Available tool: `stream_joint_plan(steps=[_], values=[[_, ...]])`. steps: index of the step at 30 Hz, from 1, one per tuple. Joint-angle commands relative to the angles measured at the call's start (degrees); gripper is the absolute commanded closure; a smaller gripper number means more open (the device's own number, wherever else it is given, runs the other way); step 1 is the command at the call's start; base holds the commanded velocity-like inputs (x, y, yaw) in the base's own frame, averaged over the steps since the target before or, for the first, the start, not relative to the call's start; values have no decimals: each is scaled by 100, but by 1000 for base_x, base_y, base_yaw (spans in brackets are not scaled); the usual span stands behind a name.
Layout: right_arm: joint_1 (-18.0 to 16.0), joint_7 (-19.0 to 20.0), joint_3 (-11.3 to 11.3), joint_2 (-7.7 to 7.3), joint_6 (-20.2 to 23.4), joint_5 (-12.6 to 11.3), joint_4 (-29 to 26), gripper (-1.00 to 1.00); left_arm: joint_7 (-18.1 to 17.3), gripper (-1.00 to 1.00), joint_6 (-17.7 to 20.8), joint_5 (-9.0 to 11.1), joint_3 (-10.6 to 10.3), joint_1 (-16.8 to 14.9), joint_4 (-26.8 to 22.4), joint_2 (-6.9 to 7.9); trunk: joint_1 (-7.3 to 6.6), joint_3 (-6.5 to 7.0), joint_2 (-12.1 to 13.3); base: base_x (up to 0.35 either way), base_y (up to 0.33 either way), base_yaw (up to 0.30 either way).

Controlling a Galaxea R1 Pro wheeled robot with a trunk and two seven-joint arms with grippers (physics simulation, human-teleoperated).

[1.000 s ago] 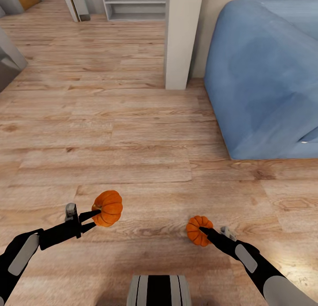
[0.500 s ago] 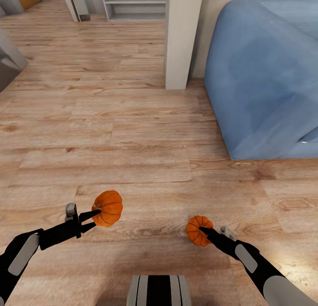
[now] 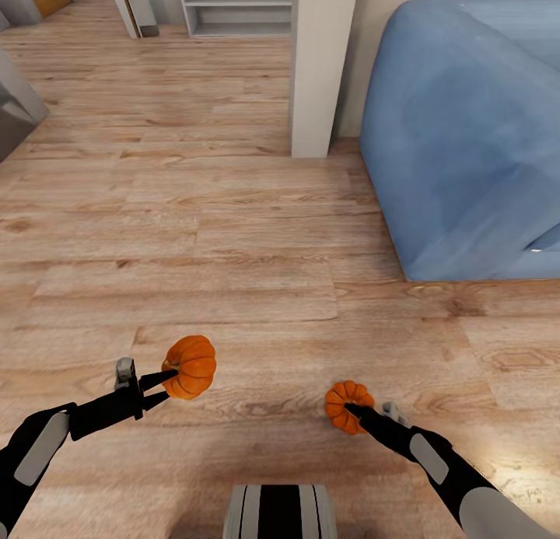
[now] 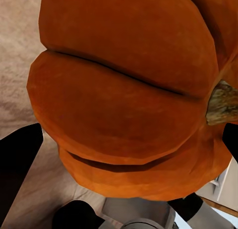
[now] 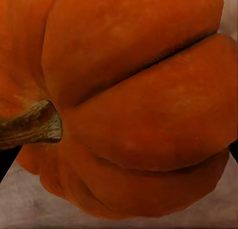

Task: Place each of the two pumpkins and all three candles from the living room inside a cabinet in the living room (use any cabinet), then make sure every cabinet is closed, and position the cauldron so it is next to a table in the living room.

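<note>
- Our left gripper [image 3: 166, 383] clamps one bright-orange ribbed pumpkin [image 3: 190, 366], held above the pale wood-plank floor [image 3: 233, 236].
- Our right gripper [image 3: 351, 409] grips the second orange ribbed pumpkin [image 3: 347, 405].
- A blue fabric sofa [image 3: 467, 134] lies ahead right, beside a white pillar [image 3: 320, 64].

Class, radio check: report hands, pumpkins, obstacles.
Left hand shut on left pumpkin. Right hand shut on right pumpkin. Blue sofa ahead right.

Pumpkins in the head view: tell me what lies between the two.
Nothing but bare wood floor lies between the left pumpkin and the right pumpkin in the head view; each sits in its own hand.
</note>
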Motion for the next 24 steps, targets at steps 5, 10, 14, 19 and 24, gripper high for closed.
stream_joint_plan(steps=[5,10,14,19,24], values=[[4,58,73,13,5,38,91,-100,-12,100,23,-1,2,-4,6,-1,1,-4,0,0,0,0],[4,162,75,12,5,38,91,-100,-12,100,23,-1,2,-4,6,-1,1,-4,0,14,0,0],[4,187,75,12,2,40,91,-100,-12,100,23,-1,2,-5,1,-1,1,-4,0,8,0,0],[4,190,75,12,-3,39,91,-100,-12,100,23,-3,2,-7,0,-1,1,-4,0,1,0,0],[4,190,75,12,-3,40,91,-100,-12,100,23,-10,2,-5,0,-1,1,-4,0,0,0,0]])
